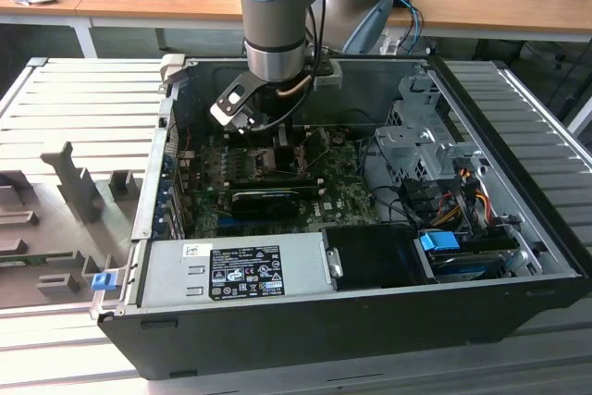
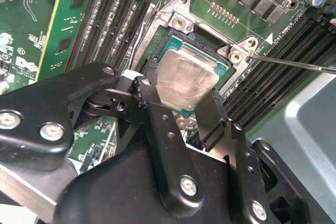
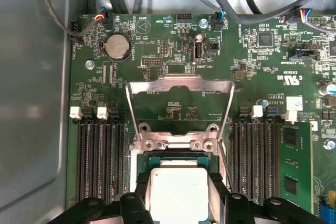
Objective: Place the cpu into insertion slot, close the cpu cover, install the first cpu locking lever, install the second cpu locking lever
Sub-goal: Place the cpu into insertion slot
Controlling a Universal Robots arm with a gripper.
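Gripper [image 2: 185, 85] — ten o'clock in the case [image 1: 305, 330], exterior view — clamps cpu [image 2: 189, 74] in insertion slot [image 2: 195, 36]; cpu cover [image 3: 181, 83] open; locking lever [image 2: 294, 64] unlatched.

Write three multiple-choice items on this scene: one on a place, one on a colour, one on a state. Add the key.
1. Where is the cpu?
A. at the insertion slot, between the fingers of the claw
B. on a shelf
C. in a person's hand

2. The circuit board is:
A. red
B. green
C. white

3. The cpu cover is:
A. shut
B. open
C. missing

Key:
1 A: the fingers flank it at the slot.
2 B: green shows all round the slot.
3 B: its frame stands swung back.
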